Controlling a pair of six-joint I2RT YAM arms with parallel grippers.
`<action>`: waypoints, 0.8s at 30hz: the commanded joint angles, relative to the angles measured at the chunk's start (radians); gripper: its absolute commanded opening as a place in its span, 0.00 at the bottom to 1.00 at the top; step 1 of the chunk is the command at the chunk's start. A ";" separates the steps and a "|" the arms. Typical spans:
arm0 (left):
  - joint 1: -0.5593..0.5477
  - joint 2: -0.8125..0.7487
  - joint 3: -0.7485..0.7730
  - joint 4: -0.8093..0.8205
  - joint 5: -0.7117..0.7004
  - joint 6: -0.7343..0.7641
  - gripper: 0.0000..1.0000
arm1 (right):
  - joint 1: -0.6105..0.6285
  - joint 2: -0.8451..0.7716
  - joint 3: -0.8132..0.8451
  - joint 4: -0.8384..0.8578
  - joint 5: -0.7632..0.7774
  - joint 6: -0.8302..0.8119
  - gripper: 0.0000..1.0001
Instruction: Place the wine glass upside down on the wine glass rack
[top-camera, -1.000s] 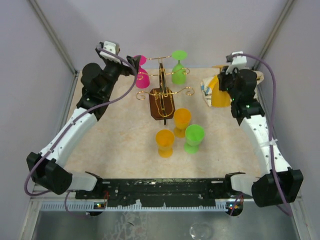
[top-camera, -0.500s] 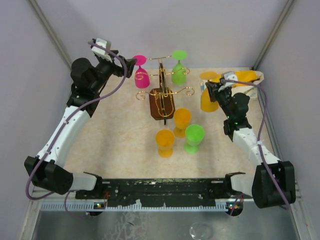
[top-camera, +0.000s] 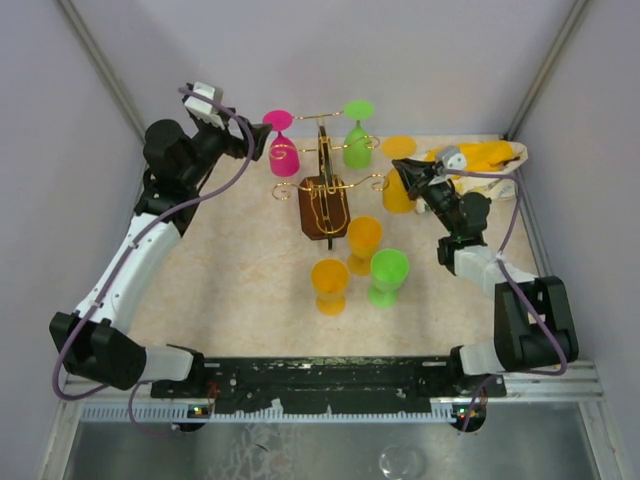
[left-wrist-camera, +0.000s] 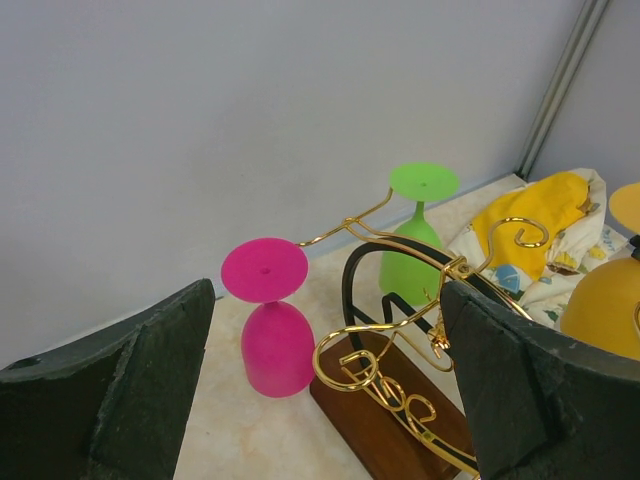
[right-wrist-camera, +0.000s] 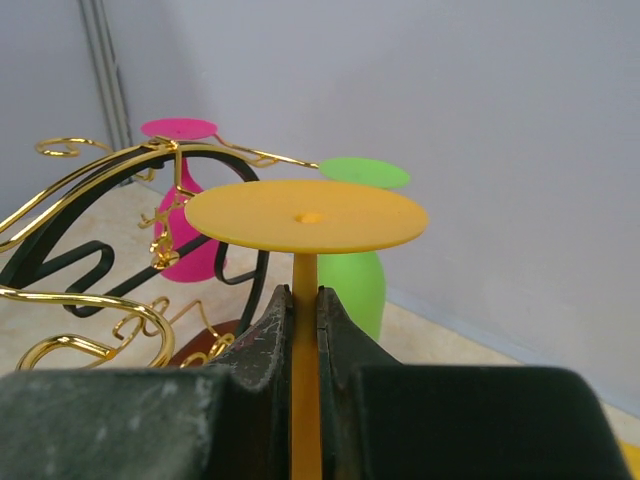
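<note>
The right gripper (right-wrist-camera: 305, 300) pinches the thin stem of an orange wine glass (right-wrist-camera: 305, 215), its two fingers pressed against the stem just under the flat round foot, which faces up so the glass is upside down. From the top view the held glass sits just beside the curled tip of a right-hand arm of the wine glass rack (top-camera: 325, 200), off to the rack's right and not yet hooked on the wire. The rack's gold arms branch from a central post on a dark wooden base near the middle of the beige table (top-camera: 230, 270). A pink glass (top-camera: 283, 157) is inverted at the rack's far left arm and a green glass (top-camera: 357, 147) at its far right arm. The left gripper (top-camera: 260, 135) hovers beside the pink glass with its fingers spread wide and nothing between them. Nearer the arm bases, two orange glasses (top-camera: 363, 240) and a green one (top-camera: 388, 275) stand upright in a cluster. A yellow patterned cloth (top-camera: 482, 156) lies crumpled in the far right corner.
</note>
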 joint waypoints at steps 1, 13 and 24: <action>0.013 -0.020 0.003 0.025 0.001 0.017 0.99 | -0.002 0.054 0.026 0.206 -0.069 0.063 0.00; 0.026 0.018 0.037 0.033 -0.005 0.024 0.99 | -0.002 0.201 0.104 0.309 -0.124 0.125 0.00; 0.032 0.049 0.091 0.009 0.006 0.033 0.99 | 0.002 0.318 0.184 0.364 -0.153 0.198 0.00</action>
